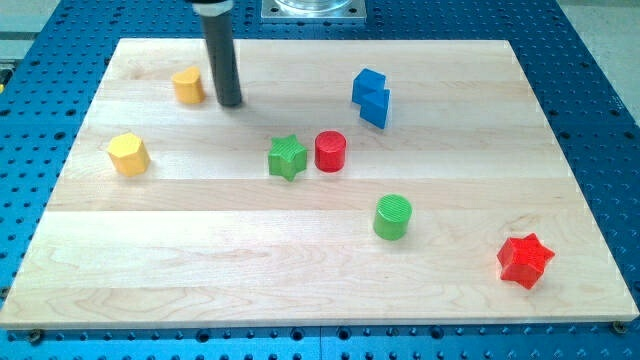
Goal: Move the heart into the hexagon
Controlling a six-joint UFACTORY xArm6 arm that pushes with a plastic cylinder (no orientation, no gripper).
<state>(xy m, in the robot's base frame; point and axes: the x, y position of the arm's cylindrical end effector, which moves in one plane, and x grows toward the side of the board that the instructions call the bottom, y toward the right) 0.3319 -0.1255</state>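
The yellow heart (187,85) lies near the board's top left. The yellow hexagon (128,153) lies below and to the left of it, near the left edge, well apart from the heart. My tip (230,103) rests on the board just right of the heart and slightly lower, with a small gap between them. The dark rod rises from the tip to the view's top.
A blue block (371,97) sits at the upper right of centre. A green star (287,157) and a red cylinder (330,151) sit side by side mid-board. A green cylinder (393,216) is lower right, and a red star (525,260) lies near the bottom right corner of the wooden board (200,260).
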